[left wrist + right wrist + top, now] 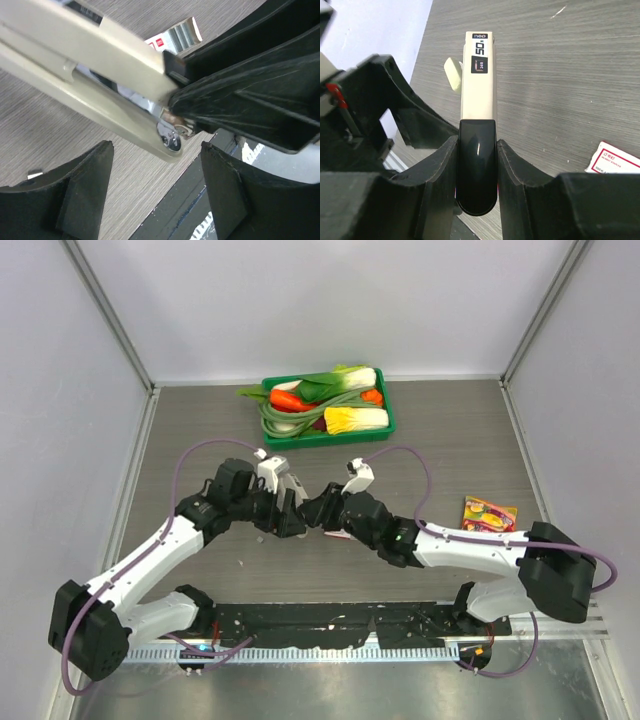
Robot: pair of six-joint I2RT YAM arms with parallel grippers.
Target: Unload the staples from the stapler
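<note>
The stapler (478, 75) has a pale grey-beige body with a black front end, and is held off the table. My right gripper (477, 142) is shut on that black end. In the left wrist view the stapler (100, 65) runs across the top, its two long halves slightly parted at the front mouth. My left gripper (156, 145) is open just below that mouth, touching nothing. A tiny grey metal strip (31, 175), probably staples, lies on the table at the left. In the top view both grippers, left (288, 514) and right (320, 512), meet mid-table and hide the stapler.
A small red-and-white flat box (616, 159) lies on the table below the stapler, also in the left wrist view (176, 37). A green crate (390, 426) of toy vegetables stands at the back. A colourful packet (488, 513) lies at the right. A black rail (330, 620) runs along the near edge.
</note>
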